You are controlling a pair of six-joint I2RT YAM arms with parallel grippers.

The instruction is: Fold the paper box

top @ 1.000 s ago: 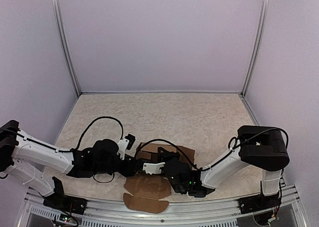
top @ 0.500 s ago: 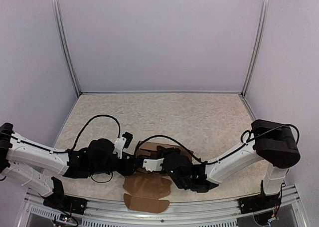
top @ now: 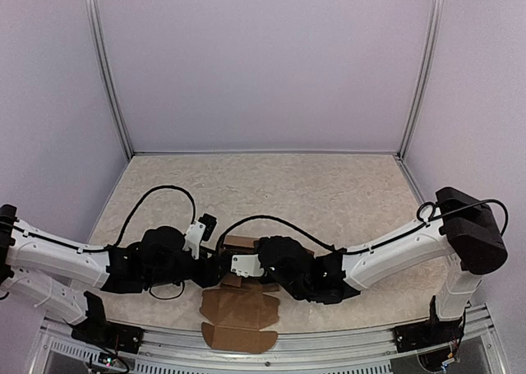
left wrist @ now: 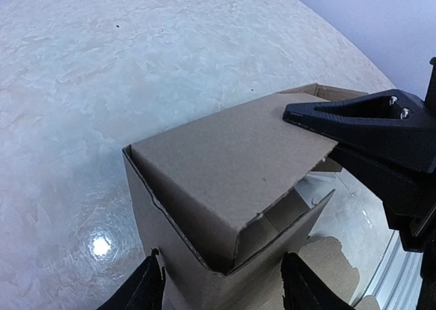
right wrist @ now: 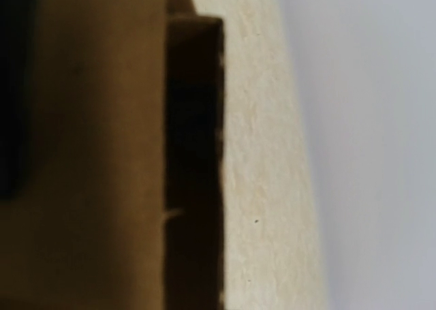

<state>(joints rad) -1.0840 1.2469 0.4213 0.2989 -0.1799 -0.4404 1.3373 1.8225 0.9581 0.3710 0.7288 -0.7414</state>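
Done: left gripper (left wrist: 221, 286) is clamping the paper box (left wrist: 178, 236), walls standing.
Left: we are pinching the top flap (left wrist: 225, 163) with closed right gripper (left wrist: 306, 112).

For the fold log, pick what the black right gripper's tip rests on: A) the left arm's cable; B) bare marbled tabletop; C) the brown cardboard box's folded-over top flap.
C: the left wrist view shows the right gripper with its tip on the top flap of the brown cardboard box.

My white arm links (top: 62, 257), black wrist housings (top: 160, 255), looping black cables (top: 173, 191) behind each claw, right claw (left wrist: 306, 114) a black wedge with two silver screws (left wrist: 405, 112).
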